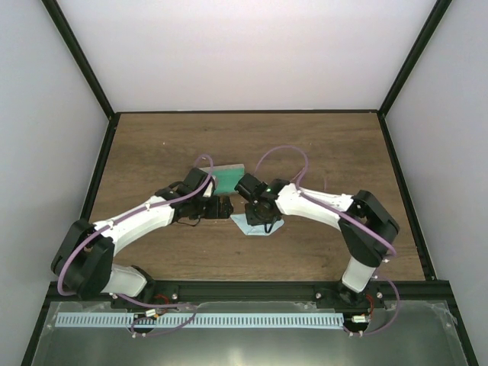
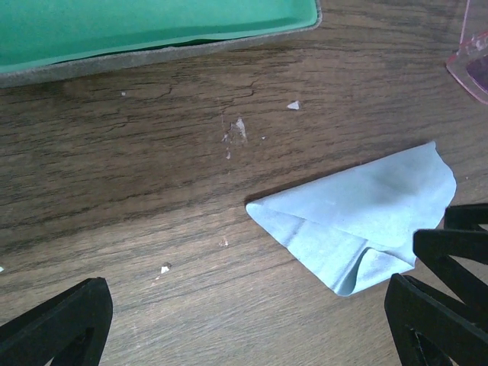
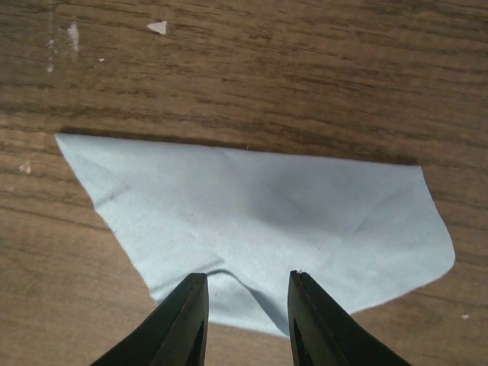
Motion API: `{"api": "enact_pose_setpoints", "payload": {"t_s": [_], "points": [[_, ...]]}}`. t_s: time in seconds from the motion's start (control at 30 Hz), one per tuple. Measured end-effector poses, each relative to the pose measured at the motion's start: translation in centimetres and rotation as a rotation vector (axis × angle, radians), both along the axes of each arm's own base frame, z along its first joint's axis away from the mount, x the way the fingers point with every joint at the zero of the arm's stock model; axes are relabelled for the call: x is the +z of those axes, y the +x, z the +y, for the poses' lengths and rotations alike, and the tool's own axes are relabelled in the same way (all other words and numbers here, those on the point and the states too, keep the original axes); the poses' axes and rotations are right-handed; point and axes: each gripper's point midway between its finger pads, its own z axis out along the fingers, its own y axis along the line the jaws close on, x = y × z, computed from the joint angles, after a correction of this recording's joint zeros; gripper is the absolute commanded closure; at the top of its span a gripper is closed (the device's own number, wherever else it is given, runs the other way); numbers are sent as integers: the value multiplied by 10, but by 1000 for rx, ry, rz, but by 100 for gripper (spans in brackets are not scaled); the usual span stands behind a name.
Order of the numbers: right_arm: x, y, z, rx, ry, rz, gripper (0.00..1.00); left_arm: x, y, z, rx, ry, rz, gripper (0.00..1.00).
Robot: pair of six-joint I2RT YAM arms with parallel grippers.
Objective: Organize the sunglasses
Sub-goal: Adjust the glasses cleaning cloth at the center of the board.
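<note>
Wood-grain table [image 2: 114, 191] under a green-lined grey case [image 2: 114, 65], a folded light blue cloth [image 2: 366, 221], pink sunglasses [image 2: 473, 67].

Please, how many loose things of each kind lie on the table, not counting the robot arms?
pink-framed sunglasses: 1
grey case, green lining: 1
light blue cloth: 1
Total: 3

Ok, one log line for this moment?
left hand: open above table | right hand: open over blue cloth | case: open | sunglasses: outside case
</note>
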Motion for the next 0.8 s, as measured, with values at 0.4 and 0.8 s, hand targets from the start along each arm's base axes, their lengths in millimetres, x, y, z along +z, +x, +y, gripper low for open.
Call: {"api": "enact_pose_setpoints", "payload": {"t_s": [0.4, 0.8], "points": [[-24, -2, 5, 49, -63, 38, 72, -7, -2, 10, 21, 37, -6, 0], [-41, -7, 6, 58, -75, 72, 78, -9, -2, 13, 26, 55, -7, 4]]}}
